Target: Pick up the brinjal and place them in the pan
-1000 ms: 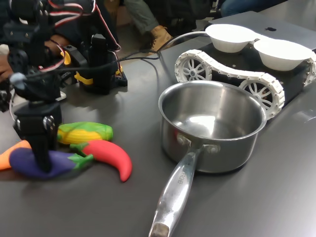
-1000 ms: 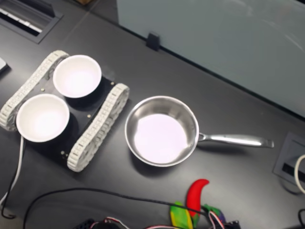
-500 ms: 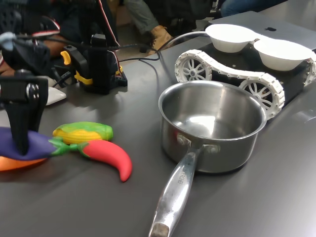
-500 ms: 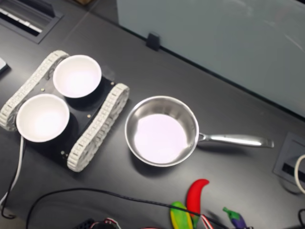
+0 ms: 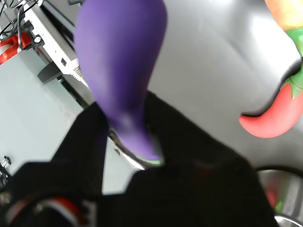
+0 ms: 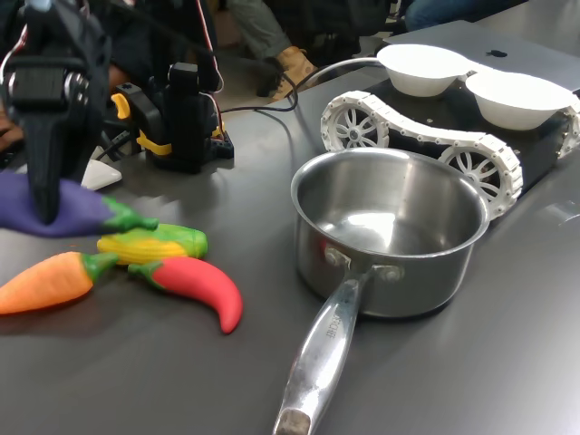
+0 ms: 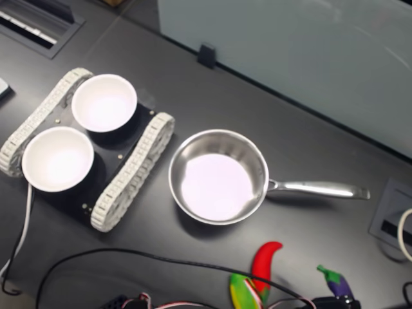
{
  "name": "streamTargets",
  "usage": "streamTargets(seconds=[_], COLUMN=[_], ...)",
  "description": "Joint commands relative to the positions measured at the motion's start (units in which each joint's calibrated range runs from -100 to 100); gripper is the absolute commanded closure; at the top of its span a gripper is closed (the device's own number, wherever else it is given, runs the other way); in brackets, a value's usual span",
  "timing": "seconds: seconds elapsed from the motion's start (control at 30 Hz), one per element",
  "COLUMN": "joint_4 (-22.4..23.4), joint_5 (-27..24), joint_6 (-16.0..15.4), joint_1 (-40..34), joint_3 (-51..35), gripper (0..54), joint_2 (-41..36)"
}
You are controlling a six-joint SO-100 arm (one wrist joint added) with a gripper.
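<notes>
1. One brinjal (image 6: 63,207) clamped in gripper (image 6: 43,204), jaws closed across its purple body; lifted clear of table (image 6: 163,362), green cap toward the first exterior view's right.
2. Step judged: transport phase. Pan (image 6: 391,227) empty, well apart from brinjal, toward the first exterior view's right.
3. Next move needs travel across toy corn (image 6: 154,243) and red chili (image 6: 198,286), enough height to clear pan rim, then release over the bowl of the pan.
4. Orange carrot (image 6: 50,283) beside corn, under held brinjal.
5. Dark matte tabletop; tracked base with two white bowls (image 6: 471,82) behind pan; cables, person's boot (image 6: 292,65) in background.
</notes>
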Motion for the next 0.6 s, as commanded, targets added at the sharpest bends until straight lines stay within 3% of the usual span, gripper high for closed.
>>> streamTargets(seconds=[0.0,0.57], joint_4=[-4.94,-9.97], joint_5=[-1.03,-4.49], joint_6=[0.19,-2.67], joint_1=[-1.45,-9.7], joint_3=[-0.16,9.47], gripper=[53.6,53.6], joint_2=[-9.23,-25.26])
